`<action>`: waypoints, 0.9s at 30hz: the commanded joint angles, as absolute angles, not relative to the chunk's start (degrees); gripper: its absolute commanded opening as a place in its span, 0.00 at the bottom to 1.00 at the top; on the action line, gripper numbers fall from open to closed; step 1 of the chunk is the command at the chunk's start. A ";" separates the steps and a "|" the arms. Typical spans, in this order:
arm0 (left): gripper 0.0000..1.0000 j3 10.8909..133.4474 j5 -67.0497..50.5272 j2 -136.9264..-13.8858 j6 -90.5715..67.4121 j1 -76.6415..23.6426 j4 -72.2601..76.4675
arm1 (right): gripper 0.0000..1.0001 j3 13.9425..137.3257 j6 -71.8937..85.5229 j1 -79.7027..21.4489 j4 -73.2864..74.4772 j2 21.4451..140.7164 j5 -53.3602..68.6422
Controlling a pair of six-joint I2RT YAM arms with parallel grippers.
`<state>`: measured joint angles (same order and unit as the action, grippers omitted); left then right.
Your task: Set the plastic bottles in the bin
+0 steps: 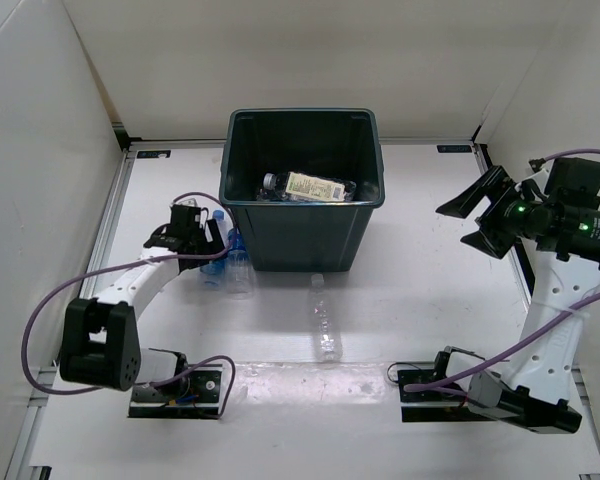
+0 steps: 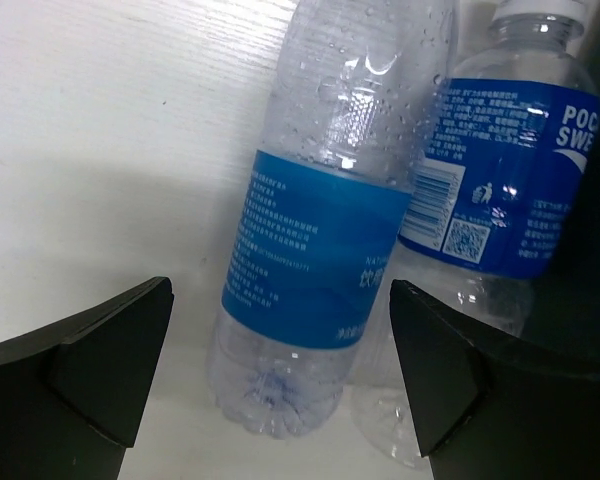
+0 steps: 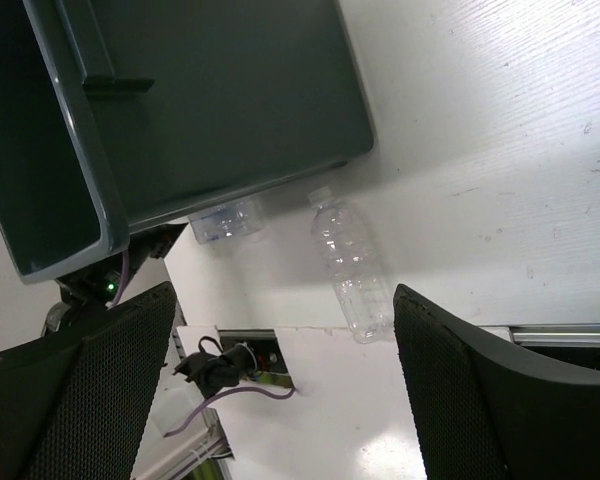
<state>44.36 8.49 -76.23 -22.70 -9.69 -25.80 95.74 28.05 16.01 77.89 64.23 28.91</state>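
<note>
The bin (image 1: 302, 235) stands at the back middle of the table and holds bottles, one with a pale label (image 1: 314, 186). Two blue-labelled bottles (image 1: 218, 255) lie at its left side. My left gripper (image 1: 202, 238) is open right by them. In the left wrist view the nearer blue-labelled bottle (image 2: 320, 250) lies between my open fingers (image 2: 280, 370), untouched, and a second one (image 2: 500, 170) lies to its right. A clear unlabelled bottle (image 1: 325, 320) lies on the table in front of the bin. My right gripper (image 1: 480, 215) is open, empty and raised at the right.
The right wrist view looks down on the bin's rim and side (image 3: 210, 100), the lying clear bottle (image 3: 350, 265) and another lying bottle's base (image 3: 228, 220). White walls enclose the table on three sides. The arm bases (image 1: 175, 385) and their cables sit at the near edge.
</note>
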 commanded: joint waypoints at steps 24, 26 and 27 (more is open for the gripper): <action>0.40 49.30 8.70 -84.99 -26.28 -9.40 -22.50 | 0.90 98.70 27.34 17.49 79.98 68.11 31.03; 0.40 50.00 10.27 -83.50 -25.75 -9.40 -22.67 | 0.90 99.84 27.86 16.88 79.46 69.34 31.11; 0.37 50.18 10.98 -82.02 -25.06 -9.32 -22.94 | 0.90 100.19 27.95 16.53 79.11 69.95 31.20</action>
